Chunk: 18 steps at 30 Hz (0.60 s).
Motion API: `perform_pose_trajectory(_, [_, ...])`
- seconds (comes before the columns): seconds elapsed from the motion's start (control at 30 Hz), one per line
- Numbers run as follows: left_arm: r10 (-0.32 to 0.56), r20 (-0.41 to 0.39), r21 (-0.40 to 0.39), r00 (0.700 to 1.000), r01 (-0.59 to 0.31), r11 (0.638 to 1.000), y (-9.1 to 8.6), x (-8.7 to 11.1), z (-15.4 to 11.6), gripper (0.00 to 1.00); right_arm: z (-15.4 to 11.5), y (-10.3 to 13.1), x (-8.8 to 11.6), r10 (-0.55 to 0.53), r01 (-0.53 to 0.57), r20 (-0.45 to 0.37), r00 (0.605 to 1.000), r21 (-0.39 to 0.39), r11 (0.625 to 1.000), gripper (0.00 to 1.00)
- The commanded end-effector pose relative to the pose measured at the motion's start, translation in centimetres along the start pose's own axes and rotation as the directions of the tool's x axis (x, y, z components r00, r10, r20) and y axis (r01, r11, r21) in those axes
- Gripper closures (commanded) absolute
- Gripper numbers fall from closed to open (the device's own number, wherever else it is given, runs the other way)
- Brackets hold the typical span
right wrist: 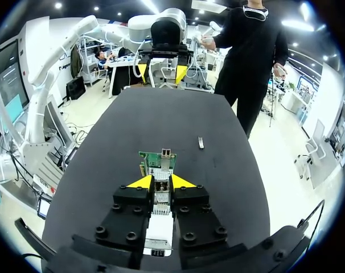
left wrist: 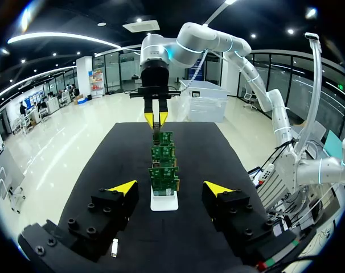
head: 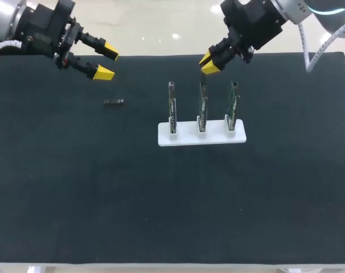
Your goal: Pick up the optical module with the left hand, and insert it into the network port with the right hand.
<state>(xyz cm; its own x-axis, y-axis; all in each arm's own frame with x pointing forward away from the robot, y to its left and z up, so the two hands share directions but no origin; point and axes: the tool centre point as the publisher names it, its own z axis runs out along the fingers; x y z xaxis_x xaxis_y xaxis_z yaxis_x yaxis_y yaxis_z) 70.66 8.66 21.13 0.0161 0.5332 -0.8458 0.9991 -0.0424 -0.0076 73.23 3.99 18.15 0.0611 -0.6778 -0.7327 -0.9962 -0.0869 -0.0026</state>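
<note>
Left claw [head: 106,62] hangs in the upper left, fingers spread wide, gripping nothing. The optical module [head: 113,102] lies flat on the dark surface [head: 76,187] a little lower in the frame, untouched. Right claw [head: 209,62], top centre, fingers a sliver apart around something small, hovers above the middle circuit board [head: 202,108].

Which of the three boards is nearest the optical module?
The board at the left end of the holder; the optical module lies off that end, the other two stand farther right.
</note>
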Motion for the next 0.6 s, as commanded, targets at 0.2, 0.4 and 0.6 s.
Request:
perform_pose_trajectory(0.2, [-0.001,-0.004,0.001,1.0,0.001,1.0,0.08,-0.07,0.04,0.0,0.2,-0.2,0.36,-0.003,0.003,0.002,1.0,-0.003,1.0,1.0])
perform_pose_trajectory(0.4, [-0.001,-0.004,0.001,1.0,0.001,1.0,0.08,-0.07,0.04,0.0,-0.07,-0.27,0.1,0.002,-0.002,-0.001,1.0,-0.009,1.0,1.0])
perform_pose_trajectory(0.6, [-0.001,-0.004,0.001,1.0,0.001,1.0,0.08,-0.07,0.04,0.0,-0.17,-0.19,-0.12,0.011,-0.011,-0.002,1.0,-0.014,1.0,1.0])
